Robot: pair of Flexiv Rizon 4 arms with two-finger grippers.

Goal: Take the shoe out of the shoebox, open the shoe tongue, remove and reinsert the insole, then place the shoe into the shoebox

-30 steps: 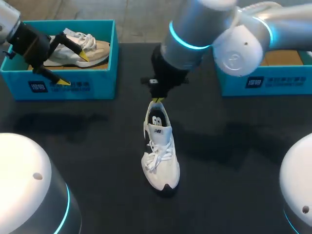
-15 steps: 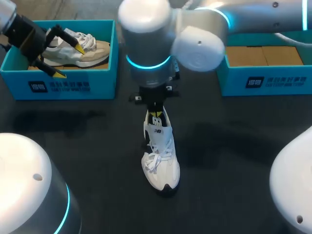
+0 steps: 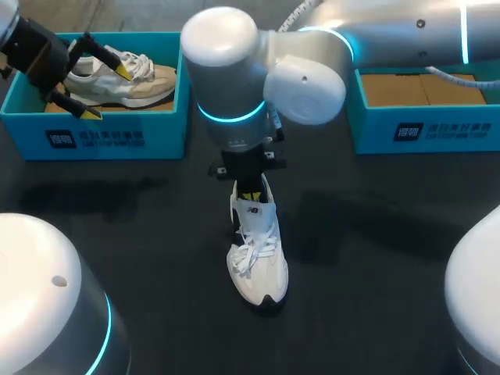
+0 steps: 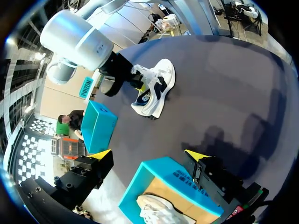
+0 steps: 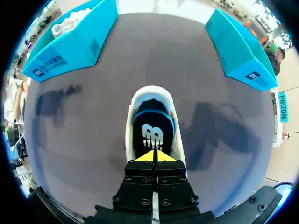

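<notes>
A white shoe stands upright mid-table, toe toward the front edge. Its black insole shows inside the white collar. My right arm comes in from the right, and my right gripper is shut, its yellow tips pressed together low in the shoe's opening, right over the insole. I see nothing pinched between the tips. My left gripper hangs open above the left teal shoebox; in the left wrist view that gripper stands open over that box.
A beige-and-white shoe lies inside the left box. A second teal shoebox, showing only its cardboard floor, stands at the back right. The dark table stretches around the white shoe.
My right arm has swung leftward and its shut gripper has come down from above the heel into the shoe's opening. My left gripper has drifted slightly back and left over its box.
</notes>
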